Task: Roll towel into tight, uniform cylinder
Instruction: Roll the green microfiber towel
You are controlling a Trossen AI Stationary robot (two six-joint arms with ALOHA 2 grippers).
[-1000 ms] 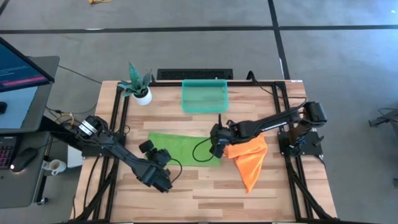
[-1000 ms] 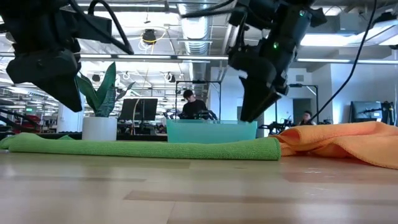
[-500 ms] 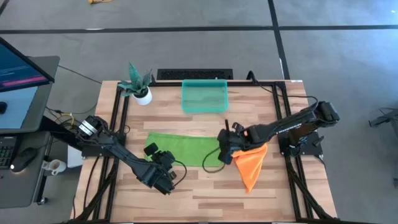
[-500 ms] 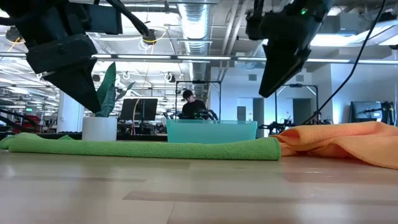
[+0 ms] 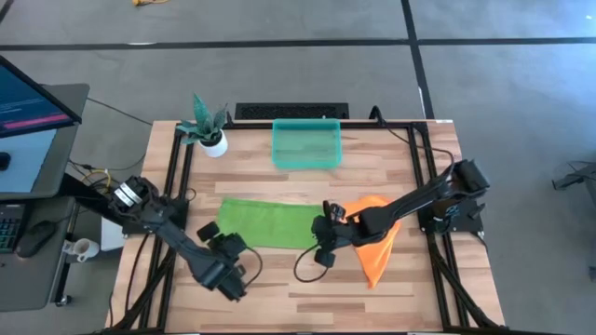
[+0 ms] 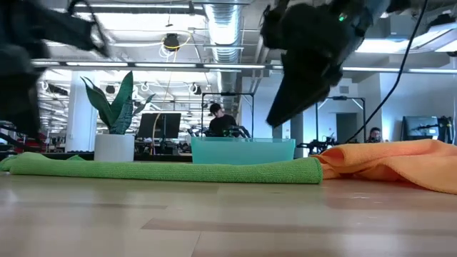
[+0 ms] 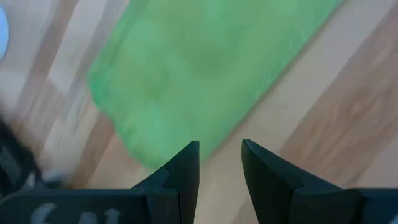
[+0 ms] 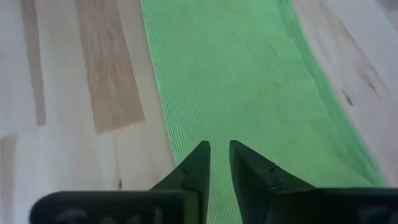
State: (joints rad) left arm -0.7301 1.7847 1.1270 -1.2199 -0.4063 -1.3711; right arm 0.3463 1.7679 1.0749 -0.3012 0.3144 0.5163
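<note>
The right end effector (image 5: 321, 244), fingers narrowly parted and holding nothing, hovered above the flat green rectangular microfibre towel's (image 5: 264, 222) right end; its long axis ran left-right across the wooden tabletop (image 5: 307, 288), and the left end effector (image 5: 226, 249), slightly spread, hung at its opposite end.

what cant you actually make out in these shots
- Left gripper: in the low view it is a dark blur at the picture's edge.
- Green towel: its folds or layers; the low view shows only its edge.
- Orange cloth: partly covered by the right arm in the high view.
- Teal bin: contents unclear.
</note>
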